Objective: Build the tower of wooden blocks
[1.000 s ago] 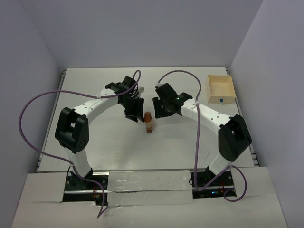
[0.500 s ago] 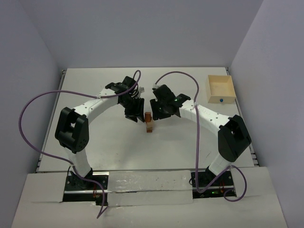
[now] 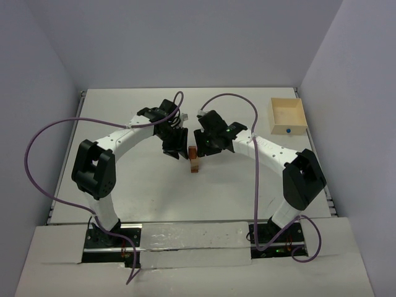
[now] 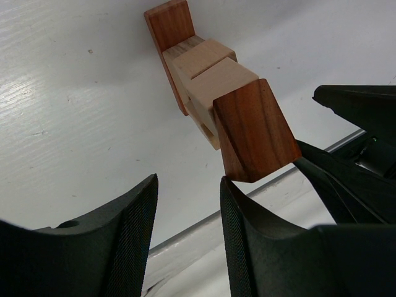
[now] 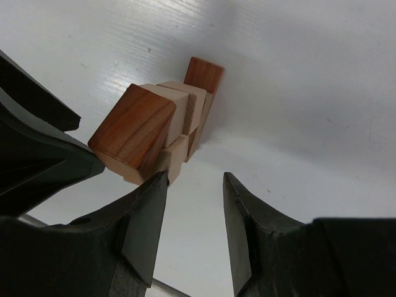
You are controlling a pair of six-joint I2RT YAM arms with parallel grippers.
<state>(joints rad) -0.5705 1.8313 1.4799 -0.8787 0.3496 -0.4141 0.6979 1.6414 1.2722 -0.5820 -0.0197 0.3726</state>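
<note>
The wood block tower stands upright mid-table, between my two grippers. From the left wrist it shows a reddish-brown wedge on top, tan blocks below and a reddish-brown bar along one side. My left gripper hangs just left of the tower, open and empty, its right fingertip close under the wedge. My right gripper hovers just right of it, also open with nothing between the fingers. Its left fingertip sits by the tower.
An open light-wood square box sits at the back right of the table with a small blue knob on its front. Purple cables arc over both arms. The table's metal edge rail runs behind the left fingers.
My right gripper has shifted slightly left, closer to the tower. The left arm and the tower have stayed put.
</note>
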